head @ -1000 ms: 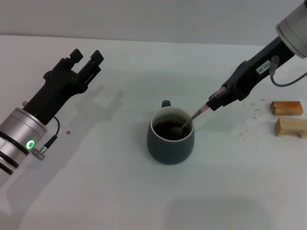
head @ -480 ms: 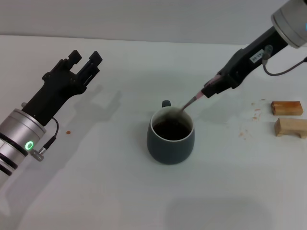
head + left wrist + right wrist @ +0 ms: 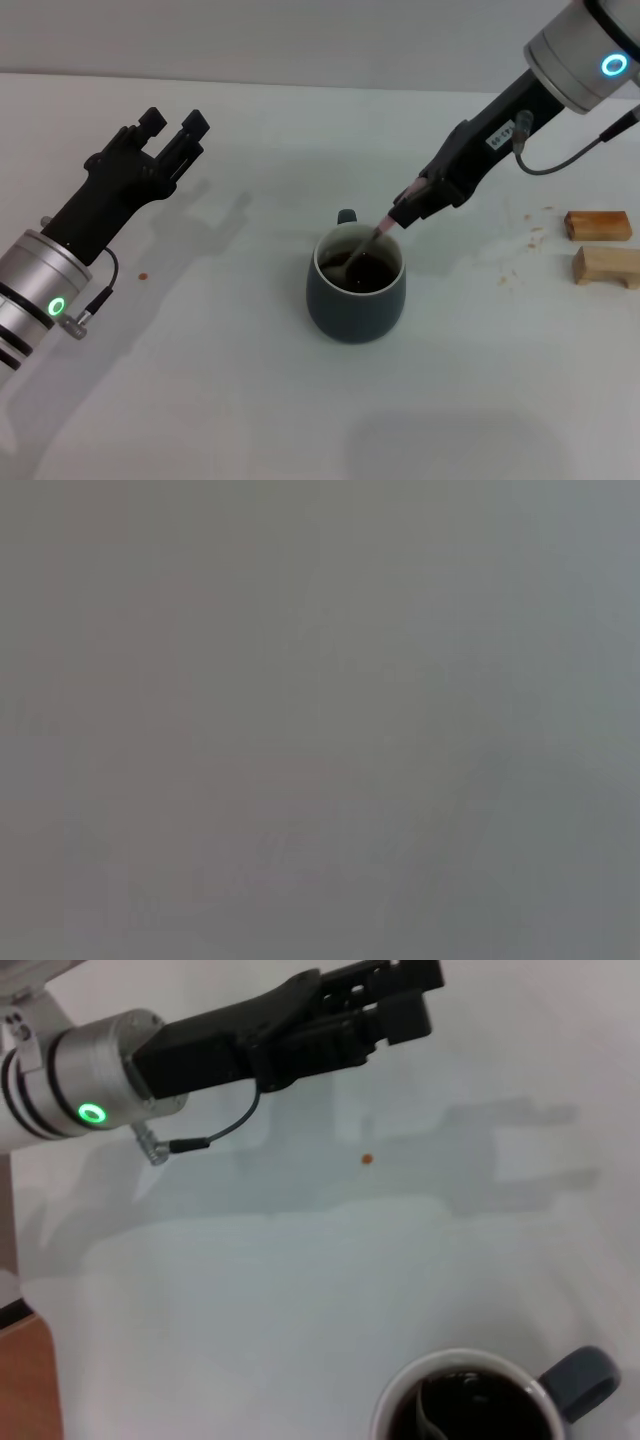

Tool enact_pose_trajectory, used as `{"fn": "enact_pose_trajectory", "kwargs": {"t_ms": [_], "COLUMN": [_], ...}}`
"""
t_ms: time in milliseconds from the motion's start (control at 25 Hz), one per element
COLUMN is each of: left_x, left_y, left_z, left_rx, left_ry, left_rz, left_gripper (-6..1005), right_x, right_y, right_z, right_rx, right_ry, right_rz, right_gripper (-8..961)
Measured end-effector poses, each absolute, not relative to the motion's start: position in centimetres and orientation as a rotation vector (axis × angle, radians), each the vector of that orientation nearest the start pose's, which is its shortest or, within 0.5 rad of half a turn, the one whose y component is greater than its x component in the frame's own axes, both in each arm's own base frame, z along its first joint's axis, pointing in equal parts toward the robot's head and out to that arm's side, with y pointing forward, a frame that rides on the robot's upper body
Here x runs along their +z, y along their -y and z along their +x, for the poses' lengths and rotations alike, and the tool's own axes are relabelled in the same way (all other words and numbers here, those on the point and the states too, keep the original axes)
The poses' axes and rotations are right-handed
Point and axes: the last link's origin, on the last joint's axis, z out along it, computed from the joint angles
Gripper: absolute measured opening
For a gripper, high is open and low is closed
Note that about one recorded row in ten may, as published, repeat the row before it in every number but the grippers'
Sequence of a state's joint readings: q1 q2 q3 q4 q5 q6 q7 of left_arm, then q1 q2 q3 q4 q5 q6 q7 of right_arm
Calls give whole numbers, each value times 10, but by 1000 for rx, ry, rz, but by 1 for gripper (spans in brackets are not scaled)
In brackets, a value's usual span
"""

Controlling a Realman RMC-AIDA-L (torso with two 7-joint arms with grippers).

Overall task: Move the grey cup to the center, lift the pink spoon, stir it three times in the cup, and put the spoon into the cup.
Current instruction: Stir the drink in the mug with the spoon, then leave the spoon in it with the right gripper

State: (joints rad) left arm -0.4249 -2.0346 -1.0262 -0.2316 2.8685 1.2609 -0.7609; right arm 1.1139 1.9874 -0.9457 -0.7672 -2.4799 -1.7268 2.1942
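Observation:
The grey cup (image 3: 356, 290) stands near the middle of the white table (image 3: 200, 390), holding dark liquid, its handle turned to the far side. My right gripper (image 3: 404, 213) hangs just above and right of the rim, shut on the pink spoon (image 3: 369, 243). The spoon slants down into the cup, its metal bowl in the liquid toward the left side. In the right wrist view the cup (image 3: 470, 1405) shows at the edge with its handle (image 3: 587, 1383). My left gripper (image 3: 171, 124) is held off to the far left, open and empty.
Two tan wooden blocks (image 3: 598, 225) (image 3: 606, 266) lie at the right edge with crumbs beside them. A small brown spot (image 3: 143, 277) marks the table on the left. The left arm (image 3: 200, 1050) crosses the right wrist view. The left wrist view shows only plain grey.
My right gripper has swung left over the cup, carrying the spoon's bowl from the right side of the liquid to the left. The left arm has barely moved.

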Motion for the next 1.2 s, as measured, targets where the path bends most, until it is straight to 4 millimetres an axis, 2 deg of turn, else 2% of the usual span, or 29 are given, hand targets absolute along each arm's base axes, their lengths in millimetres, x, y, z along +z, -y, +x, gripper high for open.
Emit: {"fn": "enact_pose_trajectory", "kwargs": {"t_ms": [160, 360, 560, 800, 1040, 1200], "left_x": [-29, -30, -32, -34, -35, -34], "left_y": [-325, -325, -325, -325, -323, -321], "left_z": [-285, -284, -283, -280, -281, -281], "left_rx": [-1172, -1173, -1175, -1180, -1187, -1197], "left_ry": [804, 804, 804, 805, 809, 817], "left_rz": [-1884, -1893, -1900, -1906, -1901, -1897], "left_gripper": [693, 693, 694, 694, 693, 693], "right_x": [15, 22, 28, 25, 14, 15], "right_y": [-408, -406, -407, -412, -412, -412], "right_z": [105, 122, 127, 121, 111, 104], "right_rx": [-314, -387, -363, -322, -315, -288], "right_ry": [-806, -860, -878, -840, -764, -733], "right_rz": [-3026, -2973, -2936, -2915, -2947, -2945], "right_gripper": [203, 206, 209, 213, 216, 219]}}
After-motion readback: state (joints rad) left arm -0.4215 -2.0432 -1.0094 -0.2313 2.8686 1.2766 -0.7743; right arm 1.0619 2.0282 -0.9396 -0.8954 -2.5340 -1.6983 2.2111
